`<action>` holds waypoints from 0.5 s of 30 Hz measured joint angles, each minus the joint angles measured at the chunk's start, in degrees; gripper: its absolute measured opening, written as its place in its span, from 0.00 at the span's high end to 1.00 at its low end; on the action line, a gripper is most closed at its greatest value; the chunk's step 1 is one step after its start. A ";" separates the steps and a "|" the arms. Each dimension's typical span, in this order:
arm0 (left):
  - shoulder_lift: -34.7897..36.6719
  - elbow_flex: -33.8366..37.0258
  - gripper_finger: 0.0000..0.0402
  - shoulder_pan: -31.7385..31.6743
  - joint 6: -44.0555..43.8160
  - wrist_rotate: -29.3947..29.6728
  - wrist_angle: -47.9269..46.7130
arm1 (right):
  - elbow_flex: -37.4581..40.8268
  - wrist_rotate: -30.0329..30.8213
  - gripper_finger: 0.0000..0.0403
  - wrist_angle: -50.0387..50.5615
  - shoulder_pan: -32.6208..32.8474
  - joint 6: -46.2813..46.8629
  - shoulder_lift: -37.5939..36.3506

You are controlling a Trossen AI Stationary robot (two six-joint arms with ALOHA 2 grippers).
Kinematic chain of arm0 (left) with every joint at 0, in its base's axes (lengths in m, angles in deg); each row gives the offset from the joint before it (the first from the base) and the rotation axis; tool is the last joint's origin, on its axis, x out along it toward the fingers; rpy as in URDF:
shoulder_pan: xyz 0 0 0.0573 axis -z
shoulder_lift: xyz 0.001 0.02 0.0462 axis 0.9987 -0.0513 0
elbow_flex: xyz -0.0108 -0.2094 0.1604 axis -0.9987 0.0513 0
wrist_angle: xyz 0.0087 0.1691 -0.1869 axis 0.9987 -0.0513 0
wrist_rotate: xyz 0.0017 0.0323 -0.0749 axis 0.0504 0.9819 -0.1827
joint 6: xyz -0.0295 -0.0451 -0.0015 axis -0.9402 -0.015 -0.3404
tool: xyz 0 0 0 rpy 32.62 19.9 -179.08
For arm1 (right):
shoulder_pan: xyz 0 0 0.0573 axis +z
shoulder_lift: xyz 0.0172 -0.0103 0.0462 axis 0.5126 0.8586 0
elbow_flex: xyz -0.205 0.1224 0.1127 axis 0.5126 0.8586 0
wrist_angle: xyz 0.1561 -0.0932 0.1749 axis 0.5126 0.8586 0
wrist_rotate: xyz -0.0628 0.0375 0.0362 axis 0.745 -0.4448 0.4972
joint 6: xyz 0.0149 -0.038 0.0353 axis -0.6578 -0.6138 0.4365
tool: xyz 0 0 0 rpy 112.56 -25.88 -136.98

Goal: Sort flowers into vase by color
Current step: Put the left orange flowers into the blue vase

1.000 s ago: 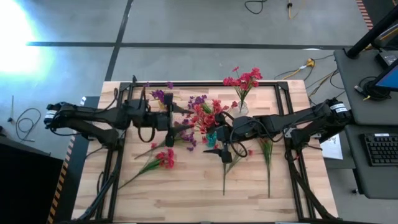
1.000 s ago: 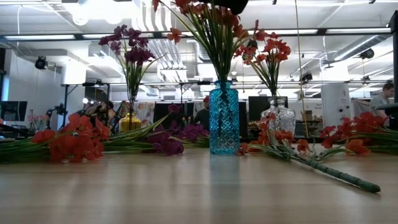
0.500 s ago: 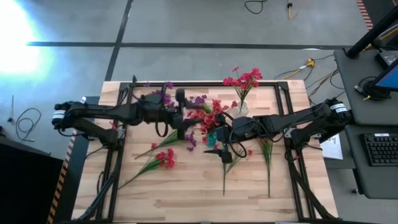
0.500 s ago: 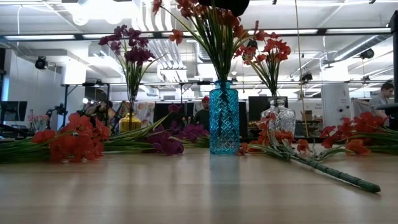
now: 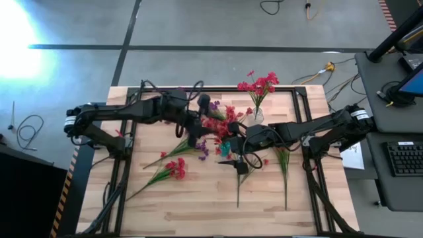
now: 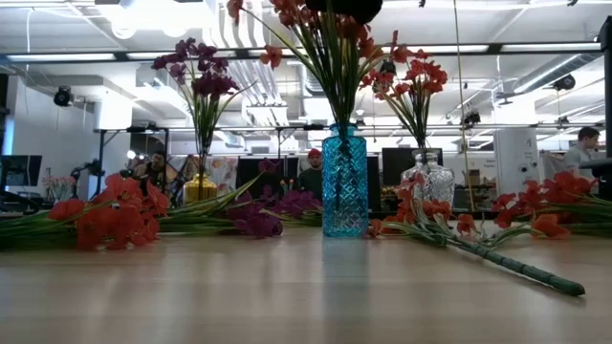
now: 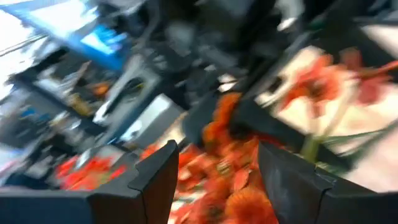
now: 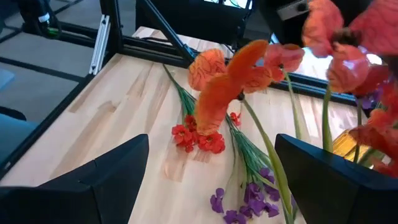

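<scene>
A blue vase (image 6: pixel 343 182) holds a bunch of red flowers (image 5: pixel 221 124) at mid table. Red flowers also stand in a clear vase (image 5: pixel 256 114), and purple ones (image 6: pixel 196 72) in a yellow vase (image 6: pixel 199 188). Loose red flowers (image 5: pixel 175 168) and purple flowers (image 5: pixel 200 149) lie flat on the table. My left gripper (image 5: pixel 206 125) is open just left of the blue vase's bunch. In its blurred wrist view (image 7: pixel 217 149), red blossoms (image 7: pixel 230 186) show between its fingers; I cannot tell if they touch. My right gripper (image 5: pixel 236 158) stands open by the blue vase, with nothing held (image 8: pixel 211 143).
More long-stemmed red sprigs (image 5: pixel 284 165) lie on the table's right half, and one stem (image 6: pixel 507 263) runs toward the near edge. A black frame (image 5: pixel 297 89) borders the table. People show in the room behind it.
My left gripper has gone toward the table's right edge, from beside the yellow vase up to the red bunch in the blue vase, rolling as it went.
</scene>
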 joint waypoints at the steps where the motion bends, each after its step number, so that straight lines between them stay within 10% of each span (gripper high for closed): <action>1: -0.58 -0.31 0.49 -0.30 0.06 -1.35 -0.10 | 0.00 0.00 0.15 -0.04 0.00 -0.63 0.00; 15: -3.79 -1.07 0.50 -3.36 1.52 -4.59 2.87 | 0.00 -0.19 0.15 -0.06 0.00 -1.14 0.00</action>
